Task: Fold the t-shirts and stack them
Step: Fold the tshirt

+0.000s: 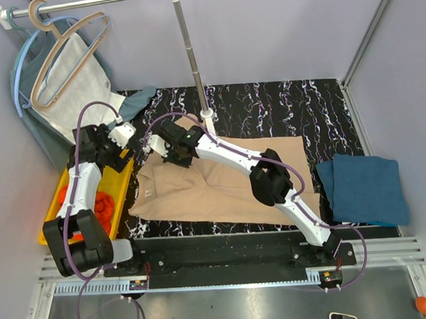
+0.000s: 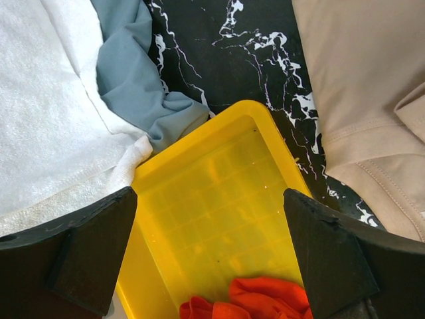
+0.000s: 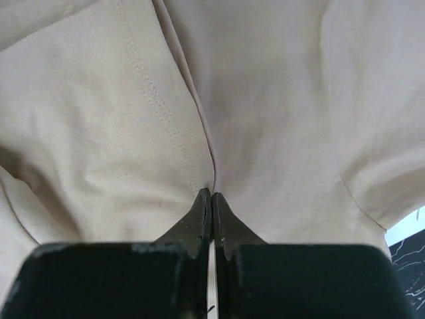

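Observation:
The beige-tan t-shirt [image 1: 228, 180] lies spread on the black marbled table. My right gripper [image 1: 171, 156] is at its upper left part, shut on a pinched fold of the beige cloth [image 3: 212, 186]. The dark teal-blue t-shirt [image 1: 364, 189] lies folded at the table's right. The orange-red t-shirt [image 1: 103, 205] is bunched in the yellow bin [image 1: 121, 180]; it also shows in the left wrist view [image 2: 265, 300]. My left gripper [image 1: 123, 130] is open and empty above the bin's far end, its fingers [image 2: 332, 256] wide apart.
A white towel-like cloth [image 2: 46, 119] and a grey-green garment [image 2: 136, 86] lie beyond the bin. A clothes rack pole [image 1: 193, 60] stands at the back of the table, with hangers [image 1: 57, 53] at the upper left.

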Robot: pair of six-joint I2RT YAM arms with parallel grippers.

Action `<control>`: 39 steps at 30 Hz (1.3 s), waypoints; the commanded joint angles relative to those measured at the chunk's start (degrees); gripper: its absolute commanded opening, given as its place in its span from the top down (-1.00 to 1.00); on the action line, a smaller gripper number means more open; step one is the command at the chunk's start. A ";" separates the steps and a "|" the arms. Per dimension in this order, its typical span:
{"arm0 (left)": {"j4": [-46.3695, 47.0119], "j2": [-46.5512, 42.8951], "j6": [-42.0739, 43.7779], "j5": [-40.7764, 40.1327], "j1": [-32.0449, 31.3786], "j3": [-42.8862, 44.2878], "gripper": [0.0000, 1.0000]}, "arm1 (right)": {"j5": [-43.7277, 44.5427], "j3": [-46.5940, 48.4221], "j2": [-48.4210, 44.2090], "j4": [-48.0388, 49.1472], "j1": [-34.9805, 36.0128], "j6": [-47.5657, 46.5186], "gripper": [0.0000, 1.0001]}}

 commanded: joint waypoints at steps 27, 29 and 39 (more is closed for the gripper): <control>3.76 0.19 1.67 1.39 0.09 -3.26 -0.98 | 6.93 -12.21 -9.06 4.74 0.56 -3.06 1.00; 3.85 0.28 1.76 1.30 0.00 -3.53 -0.98 | 7.19 -12.39 -9.42 4.83 0.56 -3.06 1.00; 4.20 0.63 2.46 0.42 -0.26 -4.23 -0.98 | 8.69 -15.46 -11.35 6.05 0.56 -3.85 1.00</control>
